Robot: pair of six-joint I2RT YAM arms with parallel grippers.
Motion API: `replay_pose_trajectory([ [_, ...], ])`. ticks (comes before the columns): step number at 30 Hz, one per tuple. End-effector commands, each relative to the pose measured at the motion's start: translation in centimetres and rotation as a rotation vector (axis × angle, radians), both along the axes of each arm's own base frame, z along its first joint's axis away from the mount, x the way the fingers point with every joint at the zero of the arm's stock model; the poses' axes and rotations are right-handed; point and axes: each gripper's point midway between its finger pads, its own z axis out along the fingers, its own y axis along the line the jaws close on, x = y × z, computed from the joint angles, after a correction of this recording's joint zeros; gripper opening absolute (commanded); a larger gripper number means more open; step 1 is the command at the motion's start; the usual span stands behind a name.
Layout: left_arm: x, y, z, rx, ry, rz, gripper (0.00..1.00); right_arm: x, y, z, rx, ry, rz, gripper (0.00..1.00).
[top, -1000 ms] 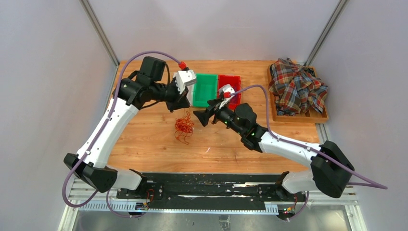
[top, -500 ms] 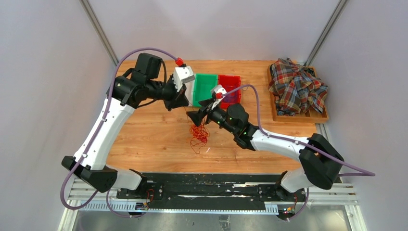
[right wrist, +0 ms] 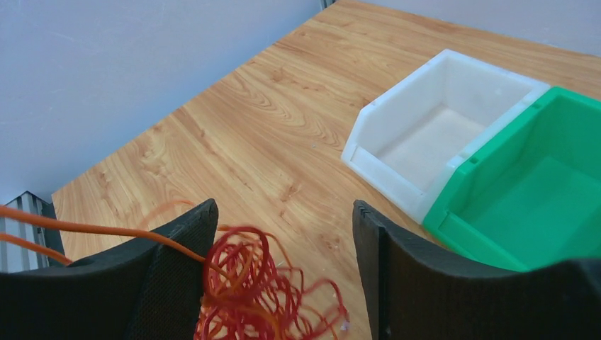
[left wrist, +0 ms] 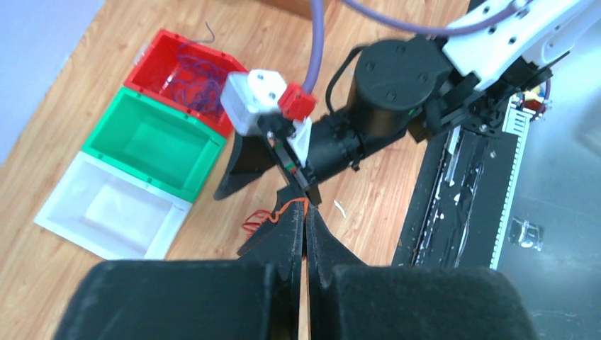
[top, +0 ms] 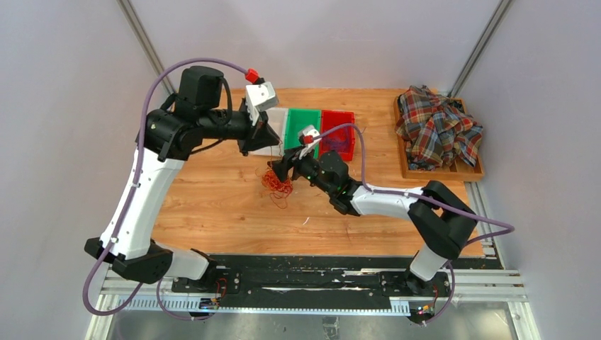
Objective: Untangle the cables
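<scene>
cables [top: 276, 185] | L gripper [left wrist: 305, 225] pinched tight on orange strand [left wrist: 287, 207] | R gripper [right wrist: 283, 216] wide, astride red bunch [right wrist: 259, 283]

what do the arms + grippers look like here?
Left arm and right arm match: white links, black joints, a lilac hose ending at a red plug. Left gripper and right gripper: black wedge fingers under a white camera block.

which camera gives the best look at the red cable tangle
Right wrist: the red cable tangle is close up, loops distinct, framed by the open right hand. Top external shows it small. Left wrist shows only an orange-red strand pinched by the left hand.
</scene>
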Motion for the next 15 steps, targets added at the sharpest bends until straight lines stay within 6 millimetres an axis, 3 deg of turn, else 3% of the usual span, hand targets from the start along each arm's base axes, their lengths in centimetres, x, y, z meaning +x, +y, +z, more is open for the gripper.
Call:
replay_pose_trajectory([
  [1, -0.9, -0.6, 3.6, -0.076, -0.044, -0.018, 0.00, 0.1, 1.7, 0.7, 0.057, -0.028, -0.001, 0.71],
  [5, -0.1, -0.7, 6.8, -0.112, -0.117, 0.007, 0.00, -0.1, 2.0, -2.9, 0.009, -0.003, -0.021, 0.71],
  [10, 1.3, 0.5, 12.0, -0.141, -0.309, 0.090, 0.00, -0.5, 1.1, -8.1, -0.048, 0.062, -0.067, 0.71],
  [15, 2.2, 2.6, 17.6, -0.165, -0.534, 0.194, 0.00, -0.9, 0.4, -11.3, -0.063, 0.117, -0.092, 0.70],
])
